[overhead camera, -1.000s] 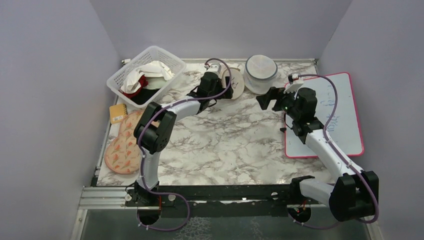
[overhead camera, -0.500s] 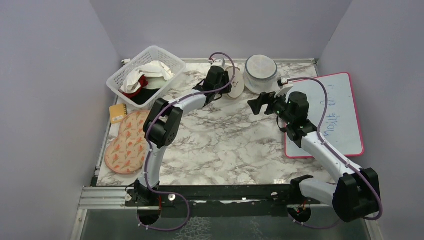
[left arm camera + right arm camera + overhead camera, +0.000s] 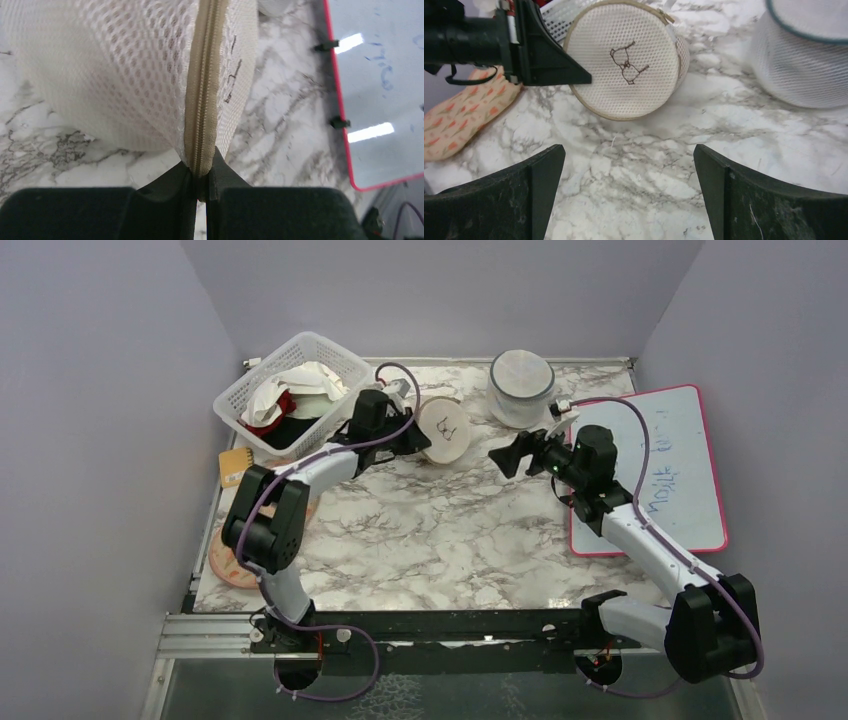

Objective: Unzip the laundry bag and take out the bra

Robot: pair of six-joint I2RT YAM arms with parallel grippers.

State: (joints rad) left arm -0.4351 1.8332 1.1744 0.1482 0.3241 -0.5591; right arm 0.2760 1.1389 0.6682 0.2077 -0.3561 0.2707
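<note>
Top external view: the laundry bag (image 3: 444,430) sits toward the back of the marble table (image 3: 430,530), just beside the white basket (image 3: 312,339) of clothes and in front and to the left of the greyish-white pod (image 3: 521,385). It's a round cream mesh drum with a tan band round its rim!

It is tilted. The flat circular face, with the small dark line drawing (image 3: 449,429), is tipped up and turned toward the right arm (image 3: 640,530). So the drum's axis slants steeply up, from the left arm (image 3: 310,470) across toward the right one.

On the left wrist camera the honeycomb mesh (image 3: 125,65) fills the upper left and centre of the frame. The tan zipper (image 3: 202,100) climbs straight up and away along the rim, its teeth closed along the visible stretch. The left jaws are pinched together on that zipper seam at the bag's edge.

Right wrist camera: the bag's face (image 3: 624,60) looks almost squarely into the lens, drawing (image 3: 626,62) upright. Its lower rim is down at the marble, though whether it rests there I cannot tell. The right jaws are spread wide apart, holding nothing, well short of the bag. The whiteboard (image 3: 680,480) lies off to the right.
</note>
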